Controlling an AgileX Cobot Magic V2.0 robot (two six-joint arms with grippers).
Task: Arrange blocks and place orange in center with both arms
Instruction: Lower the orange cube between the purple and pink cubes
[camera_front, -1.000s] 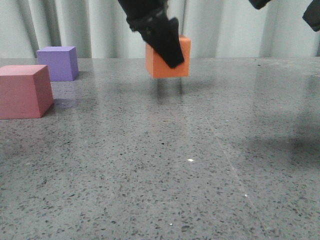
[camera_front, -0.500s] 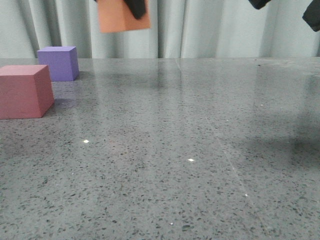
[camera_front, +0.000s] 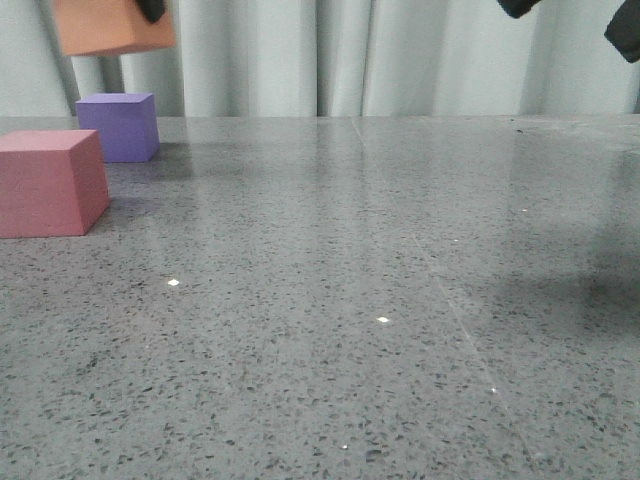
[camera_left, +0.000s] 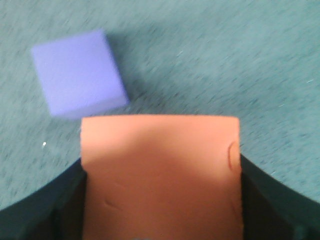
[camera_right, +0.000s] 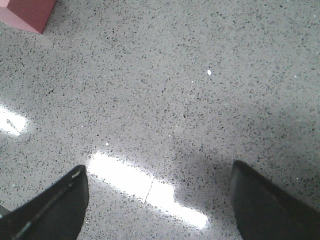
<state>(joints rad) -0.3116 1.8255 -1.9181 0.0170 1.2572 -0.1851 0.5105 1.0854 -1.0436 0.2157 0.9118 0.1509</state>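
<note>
A: What have we got on the left gripper (camera_left: 160, 200)?

B: We see it clamped on the orange cube (camera_front: 112, 25), 1 dark finger pressed to each side in the left wrist view. In the front view the cube hangs in the air at the far left, above the purple cube (camera_front: 120, 126), w/ only a bit of black finger showing at its top edge.

A: And the other 2 blocks?

B: Both sit on the grey speckled table (camera_front: 380, 300). Purple is at the back-left, near the curtain (camera_front: 300, 55); the pink-red cube (camera_front: 48, 182) is in front of it, nearer us, just apart. From the wrist cam we look down past the orange cube to the purple 1 below.

A: Right gripper (camera_right: 157, 200)?

B: Its fingers stand wide apart over bare table, nothing btwn them. A corner of the pink-red cube shows well away.
</note>
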